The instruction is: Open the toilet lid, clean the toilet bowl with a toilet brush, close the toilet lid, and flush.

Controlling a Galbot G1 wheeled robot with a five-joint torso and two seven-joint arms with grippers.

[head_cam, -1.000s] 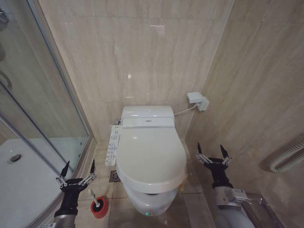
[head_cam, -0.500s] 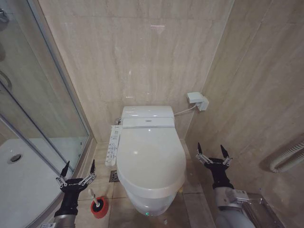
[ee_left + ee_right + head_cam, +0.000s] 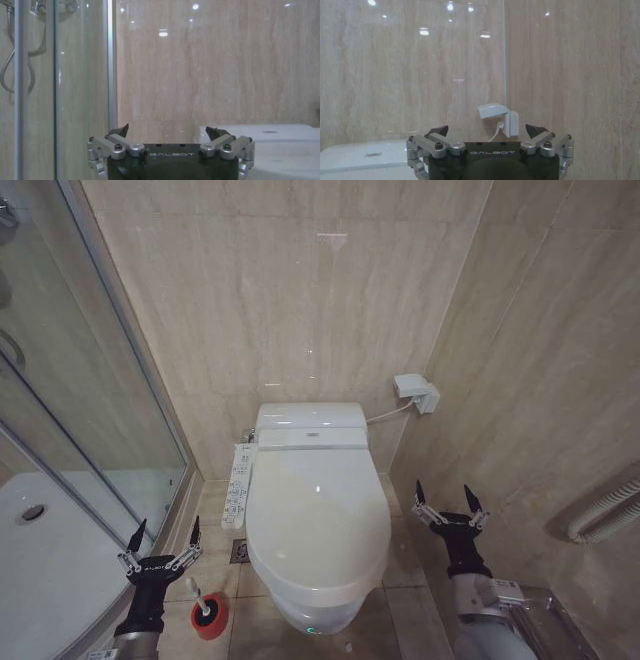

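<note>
The white toilet lid (image 3: 318, 510) is still closing over the toilet bowl (image 3: 312, 612), whose front shows beneath it in the head view. The toilet brush (image 3: 207, 614) stands in its red holder on the floor left of the bowl. My left gripper (image 3: 168, 528) hangs open just left of the brush, holding nothing; the left wrist view shows this left gripper (image 3: 167, 129) pointing at the wall. My right gripper (image 3: 442, 492) is open and empty to the right of the bowl, and in the right wrist view the right gripper (image 3: 486, 128) faces the wall.
A glass shower enclosure (image 3: 90, 410) with a white tray (image 3: 50, 550) bounds the left side. A control panel (image 3: 238, 485) juts from the toilet's left, above a floor drain (image 3: 240, 551). A white wall box (image 3: 415, 390) and a ribbed hose (image 3: 605, 515) sit on the right.
</note>
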